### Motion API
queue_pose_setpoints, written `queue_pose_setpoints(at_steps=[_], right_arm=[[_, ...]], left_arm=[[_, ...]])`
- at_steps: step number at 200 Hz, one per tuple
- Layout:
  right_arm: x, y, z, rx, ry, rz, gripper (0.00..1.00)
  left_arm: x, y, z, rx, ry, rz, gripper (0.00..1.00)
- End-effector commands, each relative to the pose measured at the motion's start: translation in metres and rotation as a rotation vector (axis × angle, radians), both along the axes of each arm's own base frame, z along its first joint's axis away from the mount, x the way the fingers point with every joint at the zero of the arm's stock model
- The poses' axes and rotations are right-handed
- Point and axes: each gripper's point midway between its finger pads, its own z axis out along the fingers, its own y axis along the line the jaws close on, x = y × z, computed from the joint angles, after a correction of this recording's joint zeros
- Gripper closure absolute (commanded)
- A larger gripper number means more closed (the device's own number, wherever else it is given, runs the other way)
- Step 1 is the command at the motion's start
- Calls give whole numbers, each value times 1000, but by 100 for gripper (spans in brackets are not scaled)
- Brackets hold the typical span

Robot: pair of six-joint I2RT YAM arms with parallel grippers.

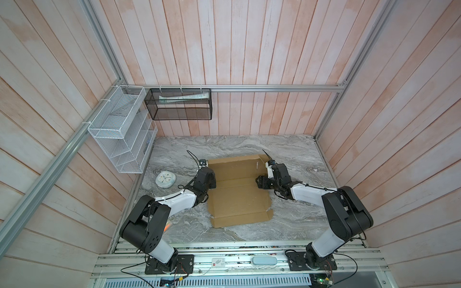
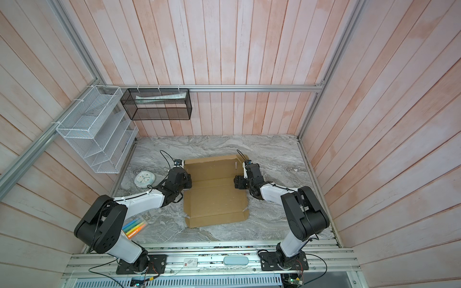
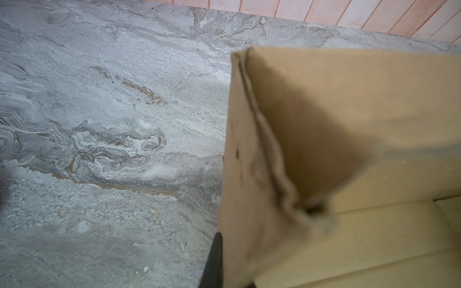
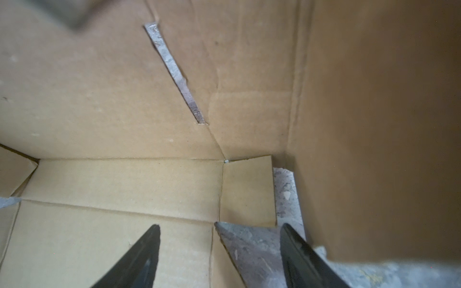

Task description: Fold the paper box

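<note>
The box (image 1: 239,194) (image 2: 214,194) lies opened out in the middle of the counter (image 1: 294,224), inner face up, its creased panels mostly flat. Its left side flap stands up, and my left claw (image 1: 211,184) is closed tight on that flap at the sheet's left edge. In the left wrist view one dark finger (image 3: 215,259) presses the flap's outer face, and the cardboard rises from it, crumpled along the fold. On the right side another flap is lifted and fills one edge of the right wrist view. My right claw (image 4: 219,227) (image 1: 259,182) hangs just above the box's right edge, spread wide with nothing in it: one finger is over the cardboard, the other over bare counter beside the raised flap. A narrow slot (image 4: 174,72) in the far panel shows the grey marble through it. Left of the left arm, well apart from the box, a small pale clock (image 1: 165,180) (image 2: 144,180) lies on the counter. At the near left, partly under the left arm, I see a pack of coloured markers (image 2: 134,225). A white wire rack (image 1: 119,129) hangs on the left wall. A black mesh basket (image 1: 179,104) hangs on the far wall, with papers in it.
</note>
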Motion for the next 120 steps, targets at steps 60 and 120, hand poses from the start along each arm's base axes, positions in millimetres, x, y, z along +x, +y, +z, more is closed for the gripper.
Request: queue_pose_setpoints(at_steps=[60,120], right_arm=[[8,1,-10,8,2,-11,24],[11,21,13,97,-74,76,24]], left_arm=[[2,-3,-3,-7,20,-16,100],[1,-3,-6,-10,27,-18,100]])
